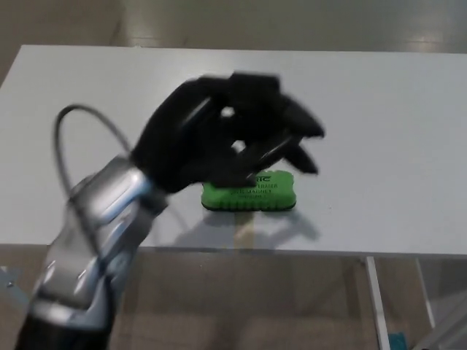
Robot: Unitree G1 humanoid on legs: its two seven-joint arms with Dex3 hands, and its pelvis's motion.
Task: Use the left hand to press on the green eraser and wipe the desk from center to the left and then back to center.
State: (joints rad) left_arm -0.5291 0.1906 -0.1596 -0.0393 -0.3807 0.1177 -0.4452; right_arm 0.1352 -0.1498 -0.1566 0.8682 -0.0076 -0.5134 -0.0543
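While the left hand [219,135] hovers, fingers [299,120] spread, the green eraser [252,193] lies flat, black-lettered

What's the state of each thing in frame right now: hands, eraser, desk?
left hand: open, fingers apart, motion-blurred, over the eraser; contact cannot be told.
green eraser: flat on the desk near the front edge, printed side up, upper part hidden by the hand.
white desk: nothing else on it in view.
right hand: not in view.
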